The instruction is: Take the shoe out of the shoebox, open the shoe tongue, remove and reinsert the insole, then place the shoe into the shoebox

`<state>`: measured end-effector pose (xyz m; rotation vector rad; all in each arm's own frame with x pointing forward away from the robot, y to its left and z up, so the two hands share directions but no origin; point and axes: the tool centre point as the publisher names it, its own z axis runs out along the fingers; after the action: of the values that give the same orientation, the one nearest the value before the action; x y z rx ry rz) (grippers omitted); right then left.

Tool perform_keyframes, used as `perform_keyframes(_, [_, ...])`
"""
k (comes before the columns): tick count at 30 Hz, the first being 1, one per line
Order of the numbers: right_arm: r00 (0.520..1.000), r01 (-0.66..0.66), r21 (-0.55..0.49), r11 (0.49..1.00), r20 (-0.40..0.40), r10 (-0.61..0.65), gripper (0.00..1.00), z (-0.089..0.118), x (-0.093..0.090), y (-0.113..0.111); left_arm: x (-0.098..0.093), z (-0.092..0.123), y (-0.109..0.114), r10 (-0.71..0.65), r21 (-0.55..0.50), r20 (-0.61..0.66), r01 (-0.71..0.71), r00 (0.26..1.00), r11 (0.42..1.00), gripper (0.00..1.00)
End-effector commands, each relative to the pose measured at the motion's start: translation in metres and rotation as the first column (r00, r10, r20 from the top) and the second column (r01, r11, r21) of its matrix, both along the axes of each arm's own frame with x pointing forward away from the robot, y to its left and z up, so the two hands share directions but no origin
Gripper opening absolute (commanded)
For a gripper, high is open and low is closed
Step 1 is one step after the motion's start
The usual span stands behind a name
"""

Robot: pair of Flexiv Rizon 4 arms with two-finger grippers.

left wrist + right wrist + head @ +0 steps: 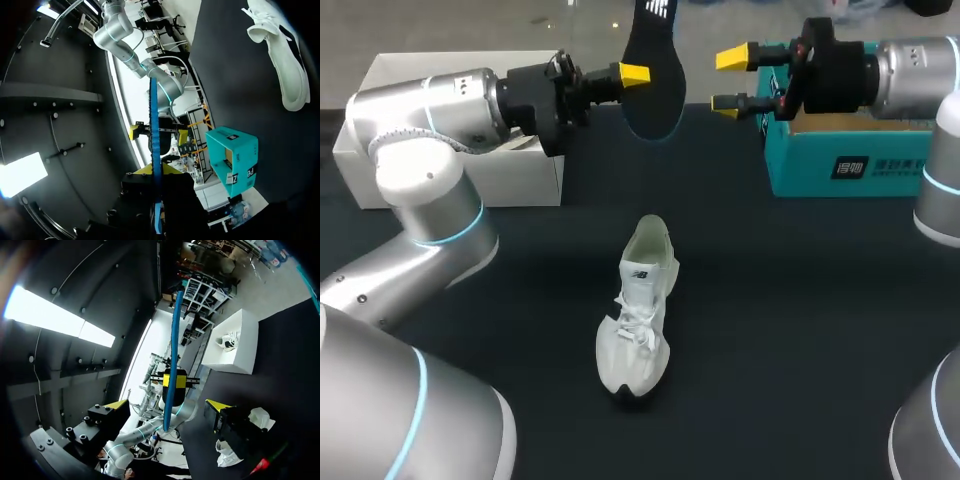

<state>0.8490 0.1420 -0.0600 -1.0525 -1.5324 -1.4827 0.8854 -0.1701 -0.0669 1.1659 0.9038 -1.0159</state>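
Matt black insole (pixel 655 75), white cloth shoe (pixel 638 320)

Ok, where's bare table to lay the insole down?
Widest bare table lies right of the shoe, in front of the teal box. A narrower strip lies between shoe and left arm. Also bare at the back, between the white box and teal box.

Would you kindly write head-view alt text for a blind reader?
The left arm holds a black insole in its jaws above the dark table, the right arm's open jaws beside it. A white shoe lies below; a white shoebox and teal box stand behind.
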Motion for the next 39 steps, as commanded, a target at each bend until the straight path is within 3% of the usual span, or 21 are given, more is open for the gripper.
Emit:
perform_keyframes(1, [0.996,-0.094,-0.089,0.992,-0.001,0.094,0.98,0.002,0.024,0.001,0.007,-0.001,0.002,-0.038,0.027,0.009,0.037,0.999,0.999,0.00])
perform_keyframes(2, [0.996,-0.090,-0.090,0.992,-0.002,0.090,0.79,0.002,0.026,0.002,0.007,-0.001,0.001,-0.038,0.027,0.009,0.038,0.999,0.999,0.00])
perform_keyframes(4, [0.998,-0.068,-0.097,0.993,-0.021,0.066,0.71,0.001,0.027,0.005,0.010,-0.001,-0.001,-0.025,0.025,0.016,0.025,1.000,0.999,0.00])
perform_keyframes(5, [0.998,-0.065,-0.115,0.991,-0.027,0.062,0.57,0.000,0.027,0.007,0.010,0.000,-0.002,-0.024,0.023,0.016,0.023,1.000,0.999,0.00])
perform_keyframes(12, [0.999,-0.024,-0.214,0.977,-0.027,0.019,0.55,-0.006,0.029,0.025,0.017,0.002,-0.010,-0.003,0.007,0.028,0.003,1.000,1.000,0.00])
perform_keyframes(16, [0.999,0.012,-0.197,0.980,-0.031,-0.019,0.55,-0.006,0.030,0.034,0.021,0.001,-0.015,-0.005,0.004,0.029,0.005,1.000,1.000,0.00])
perform_keyframes(18, [0.999,0.017,-0.201,0.979,-0.027,-0.023,0.49,-0.008,0.030,0.038,0.023,0.000,-0.018,-0.006,0.003,0.029,0.006,1.000,1.000,0.00])
perform_keyframes(26, [0.999,0.036,-0.198,0.979,-0.031,-0.043,0.43,-0.011,0.030,0.042,0.029,0.003,-0.024,0.008,-0.019,0.041,-0.007,0.999,1.000,0.00])
perform_keyframes(39, [0.995,0.087,-0.171,0.981,-0.039,-0.095,0.23,-0.013,0.035,0.045,0.025,0.005,-0.033,0.004,-0.046,0.051,-0.002,0.999,0.999,0.00])
